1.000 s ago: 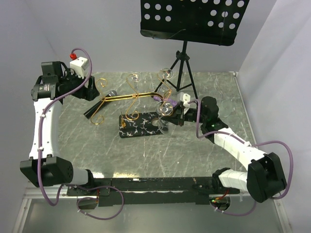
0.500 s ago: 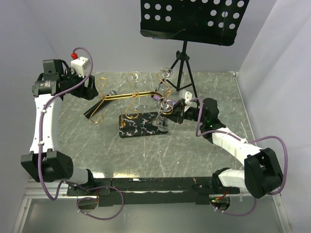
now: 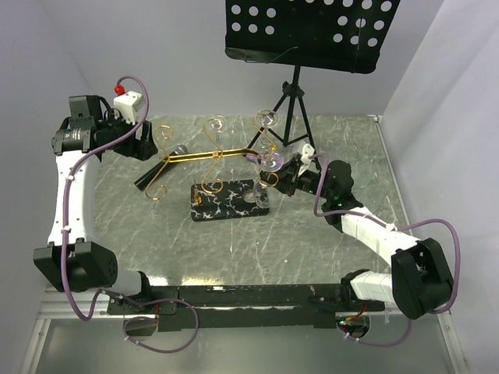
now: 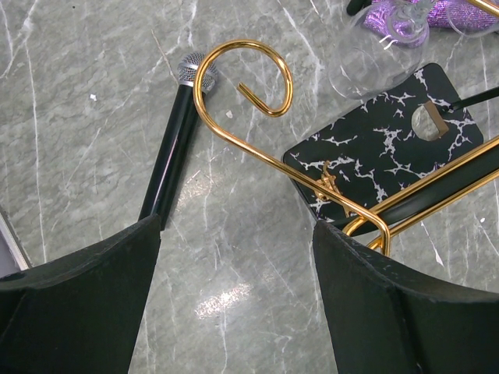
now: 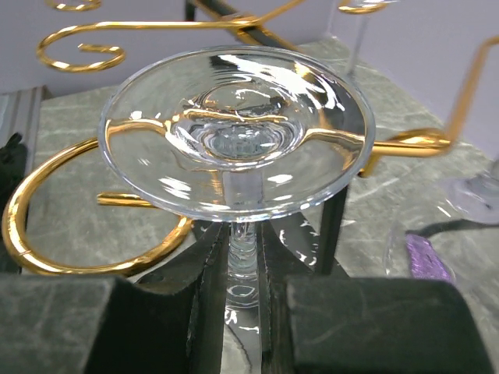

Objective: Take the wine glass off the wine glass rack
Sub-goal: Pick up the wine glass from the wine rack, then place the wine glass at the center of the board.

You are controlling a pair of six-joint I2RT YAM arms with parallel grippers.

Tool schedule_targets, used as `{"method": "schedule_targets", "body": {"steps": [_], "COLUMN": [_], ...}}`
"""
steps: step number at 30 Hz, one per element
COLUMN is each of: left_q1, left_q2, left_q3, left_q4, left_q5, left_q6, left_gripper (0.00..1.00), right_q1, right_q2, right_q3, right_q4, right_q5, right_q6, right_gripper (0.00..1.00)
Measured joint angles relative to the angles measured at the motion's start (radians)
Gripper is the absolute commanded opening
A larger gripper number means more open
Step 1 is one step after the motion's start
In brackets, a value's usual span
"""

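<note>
1. The right gripper (image 5: 242, 265) is clamped on the stem of the wine glass (image 5: 238, 136), with both fingers pressed against it just under the foot.
2. The left gripper (image 4: 234, 312) stands wide apart and holds nothing. It hovers above a curled gold arm and a microphone (image 4: 168, 156).
3. Progress: the grasp is made, and lifting the glass clear remains. The glass is held foot-up beside the right-hand arms of the wine glass rack (image 3: 218, 204), above the right end of its base. Whether the stem has cleared its gold curl is hard to tell.
4. The glass is clear and thin-stemmed, and its broad round foot mirrors gold lines.
</note>
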Motion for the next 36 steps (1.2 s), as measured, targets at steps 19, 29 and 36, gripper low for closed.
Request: {"method": "schedule_targets", "body": {"steps": [19, 29, 36], "left_q1": [0.001, -0.099, -0.462], "left_q2": [-0.037, -0.232, -0.298], "left_q3": [-0.055, -0.115, -0.170], "left_q4": [0.175, 0.477, 0.549], "left_q5": [-0.004, 0.031, 0.024], "left_q6": [-0.039, 0.027, 0.269], "left_gripper": [0.90, 0.90, 0.90], "right_q1": [-0.066, -0.124, -0.197], "right_q2": [-0.238, -0.274, -0.137], "right_q3": [0.014, 0.363, 0.622], "right_q4": [-0.411, -0.956, -1.237], "right_q5": [0.259, 0.373, 0.167], "right_q6": [0.065, 0.137, 0.141], "right_gripper": [0.00, 0.00, 0.00]}}
